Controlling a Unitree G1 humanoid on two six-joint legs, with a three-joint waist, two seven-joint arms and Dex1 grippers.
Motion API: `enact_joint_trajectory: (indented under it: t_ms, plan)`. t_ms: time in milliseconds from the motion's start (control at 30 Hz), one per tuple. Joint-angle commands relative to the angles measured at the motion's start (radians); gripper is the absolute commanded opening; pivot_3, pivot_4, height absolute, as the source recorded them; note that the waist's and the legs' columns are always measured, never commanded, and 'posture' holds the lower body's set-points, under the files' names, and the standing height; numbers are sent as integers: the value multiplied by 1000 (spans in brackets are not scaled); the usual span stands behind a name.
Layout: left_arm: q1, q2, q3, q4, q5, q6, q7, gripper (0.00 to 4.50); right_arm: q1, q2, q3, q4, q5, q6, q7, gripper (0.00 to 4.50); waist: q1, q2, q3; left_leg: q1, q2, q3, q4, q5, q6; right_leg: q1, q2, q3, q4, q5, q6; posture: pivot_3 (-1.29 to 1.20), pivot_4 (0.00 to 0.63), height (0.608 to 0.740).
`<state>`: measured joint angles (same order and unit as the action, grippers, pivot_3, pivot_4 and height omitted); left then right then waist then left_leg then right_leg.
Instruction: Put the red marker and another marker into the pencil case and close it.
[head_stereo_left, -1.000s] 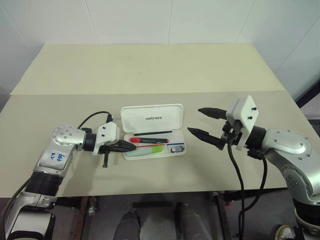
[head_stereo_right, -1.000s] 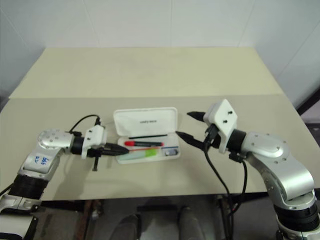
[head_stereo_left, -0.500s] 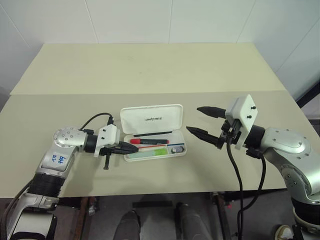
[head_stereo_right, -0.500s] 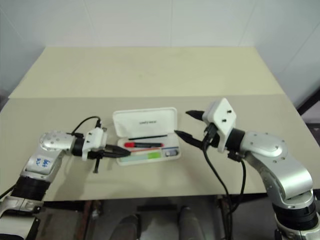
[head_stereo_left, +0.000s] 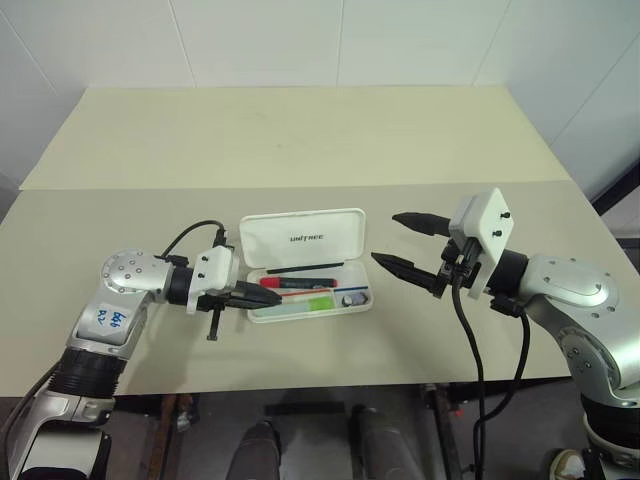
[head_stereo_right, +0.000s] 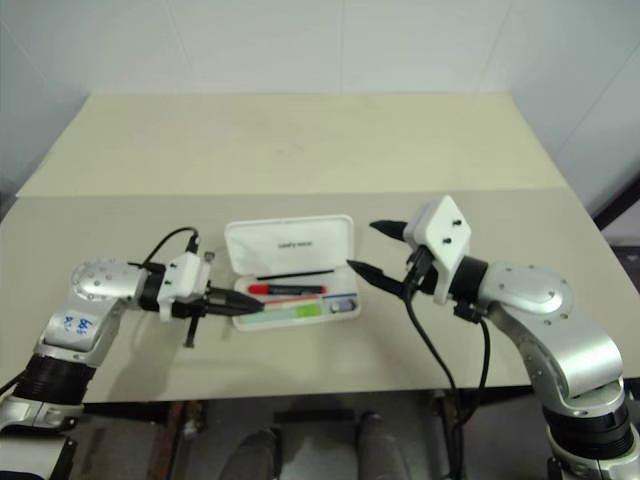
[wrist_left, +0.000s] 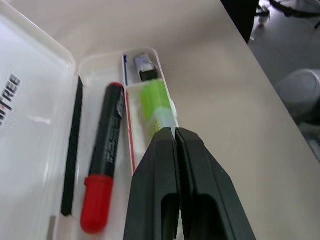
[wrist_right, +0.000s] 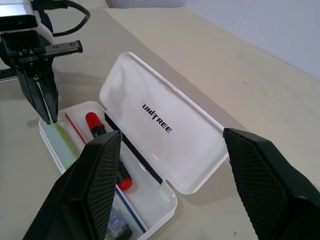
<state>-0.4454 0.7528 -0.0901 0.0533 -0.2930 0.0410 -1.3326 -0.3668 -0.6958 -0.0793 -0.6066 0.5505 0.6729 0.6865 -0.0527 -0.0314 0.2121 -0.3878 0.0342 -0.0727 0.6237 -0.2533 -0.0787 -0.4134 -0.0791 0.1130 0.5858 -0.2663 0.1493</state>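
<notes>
Left hand (head_stereo_left: 262, 293) is clenched empty at the pencil case's (head_stereo_left: 303, 236) end; red marker (head_stereo_left: 297, 282) and green marker (head_stereo_left: 300, 303) lie inside. Right hand (head_stereo_left: 410, 245) hangs spread nearby. Probably just the lid left to flip shut.

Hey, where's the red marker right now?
The red marker lies inside the open pencil case, between the thin black pen and the pale-green marker, its red cap toward the shut left gripper.

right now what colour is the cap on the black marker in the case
Red; the red marker shows best in the left wrist view.
</notes>
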Motion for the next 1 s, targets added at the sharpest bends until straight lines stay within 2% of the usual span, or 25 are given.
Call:
enact_joint_trajectory:
  t_ms: [33,500,700,1000]
  plan:
    - [-3,15,-12,-8,31,-26,-5,51,-14,8,0,-20,2,-24,-6,3428,0,0,0,0,0,0,0,0,0,0,0,0,0,0,0,0,150,740]
    - [-23,2,-68,46,130,-62,23,51,-6,12,-7,-35,4,-22,-19,3428,1,0,0,0,0,0,0,0,0,0,0,0,0,0,0,0,150,740]
    - [-21,-22,-21,-23,10,43,21,51,-1,14,-7,-37,5,-25,-22,3428,1,0,0,0,0,0,0,0,0,0,0,0,0,0,0,0,150,740]
    - [10,15,103,-111,-111,134,37,51,-9,21,10,-13,0,-46,-8,3428,-1,0,0,0,0,0,-1,0,0,0,0,0,0,0,0,0,150,740]
